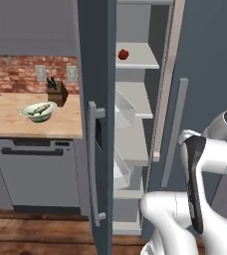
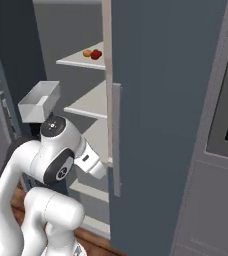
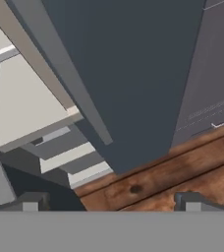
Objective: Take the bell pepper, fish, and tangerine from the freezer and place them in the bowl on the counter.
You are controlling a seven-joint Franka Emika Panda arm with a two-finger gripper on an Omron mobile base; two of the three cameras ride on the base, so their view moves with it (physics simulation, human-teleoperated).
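Grey-green fish [image 1: 40, 110] in pale round bowl [image 1: 28, 115]; glossy red pepper [image 1: 123, 54], orange tangerine [image 2: 87, 53] left (same freezer shelf). Gripper [image 3: 111, 204] spread, empty.

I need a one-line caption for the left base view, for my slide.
Open slate-blue freezer with a glossy red bell pepper on a white shelf; a grey-green fish already lies in the pale green-white bowl on the tan counter.

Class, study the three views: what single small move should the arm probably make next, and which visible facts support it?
Probably raise the open gripper toward the upper freezer shelf. The fish already lies in the bowl, while the bell pepper and tangerine sit side by side on that shelf, and the hand points down at the wooden floor, holding nothing.
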